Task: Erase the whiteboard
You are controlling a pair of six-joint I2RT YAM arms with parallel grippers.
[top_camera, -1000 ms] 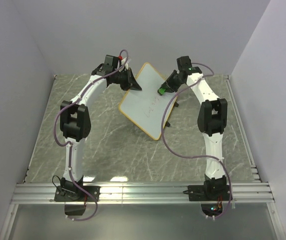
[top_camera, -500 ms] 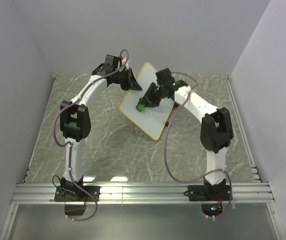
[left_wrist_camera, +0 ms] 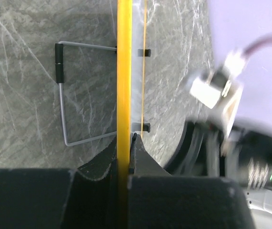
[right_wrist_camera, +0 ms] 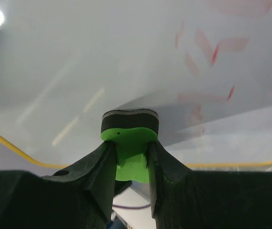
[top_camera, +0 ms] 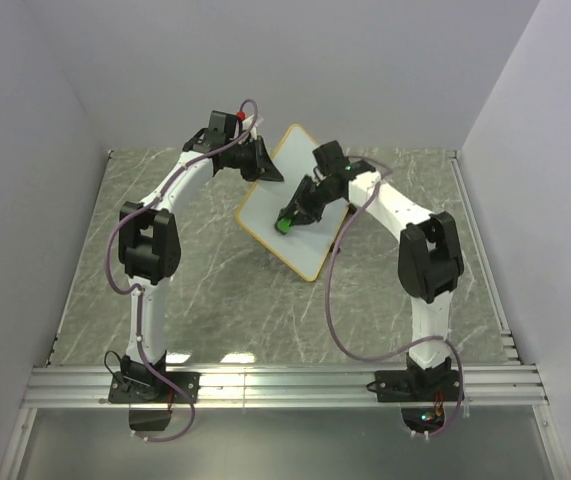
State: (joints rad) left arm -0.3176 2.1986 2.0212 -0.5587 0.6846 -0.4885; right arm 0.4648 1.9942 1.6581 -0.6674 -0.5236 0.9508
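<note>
White whiteboard (top_camera: 308,243), yellow-rimmed: likely light, stiff, slick-faced; best gripped at rim, as clamped in left gripper (left_wrist_camera: 125,143). Green eraser (right_wrist_camera: 129,133) pinched in right gripper (right_wrist_camera: 130,147), pressed on board.

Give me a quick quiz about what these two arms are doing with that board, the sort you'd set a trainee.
1. True or false: the left gripper is clamped on the yellow rim of the whiteboard.
2. What does the right gripper hold?
A. a marker pen
B. a green eraser
C. a folded cloth
3. Fill in the blank: the faint marks on the board's face are ___ in colour.

Key: 1 true; 2 B; 3 red.
</note>
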